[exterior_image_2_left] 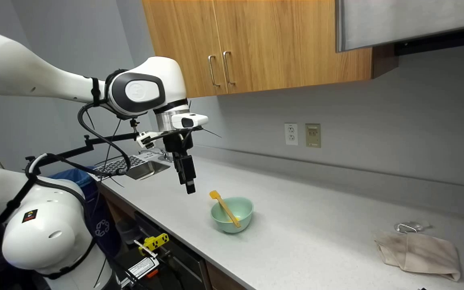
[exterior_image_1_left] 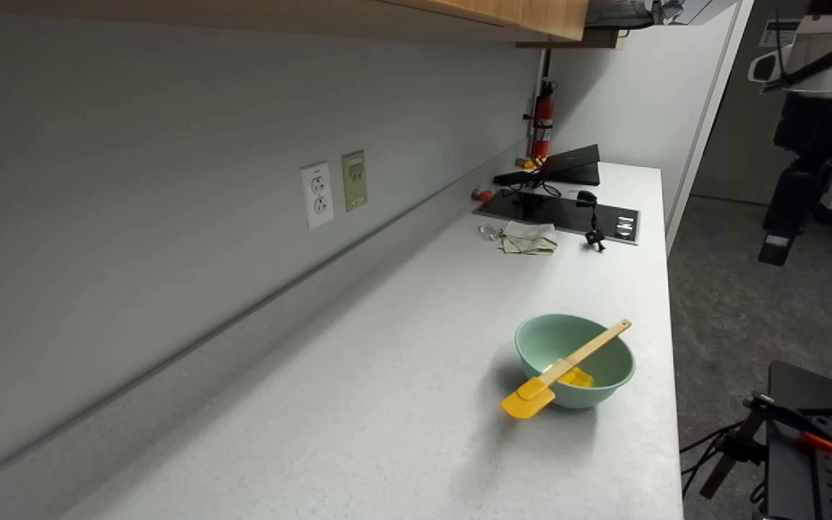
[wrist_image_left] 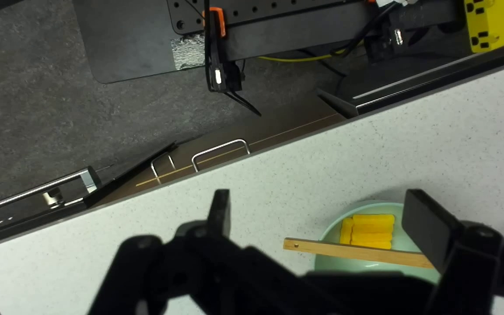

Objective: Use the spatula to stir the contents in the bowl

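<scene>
The clearest marking from where I stand is the white recycling symbol (exterior_image_2_left: 102, 228) on a dark blue plastic bin (exterior_image_2_left: 109, 210) beside the white robot arm (exterior_image_2_left: 54, 76). The arm's lower body carries a small black sticker (exterior_image_2_left: 30, 216) with a red mark, too tiny to read. So is the print on a white label (exterior_image_2_left: 141, 267) low down near a yellow power strip (exterior_image_2_left: 154, 241), and on a white sheet (exterior_image_1_left: 779, 32) up on the grey door.

On the pale speckled bench (exterior_image_1_left: 358, 404) sits a small round mint-green bowl (exterior_image_1_left: 560, 336), smooth and plain. Across its rim, slantwise, lies a slim wooden-handled spatula (exterior_image_1_left: 566, 366), its flat yellow-orange blade out past one side, the other end pierced by a small hole. In the bowl are the bright yellow stick-like contents (wrist_image_left: 372, 229), lying close together; I can't count them for certain.

The black two-fingered pincer (wrist_image_left: 322, 216) hangs in the air, apart from bowl and spatula, its fingers spread wide.

I count one bowl and one spatula; two wall plates, a white outlet (exterior_image_1_left: 317, 195) and a beige plate (exterior_image_1_left: 354, 180); two metal handles (exterior_image_2_left: 227, 68) on the wood-grained wall cupboard (exterior_image_2_left: 284, 44); one red fire extinguisher (exterior_image_1_left: 544, 112); and one folded beige cloth (exterior_image_2_left: 425, 257) near a glossy black cooktop (exterior_image_1_left: 557, 214).
</scene>
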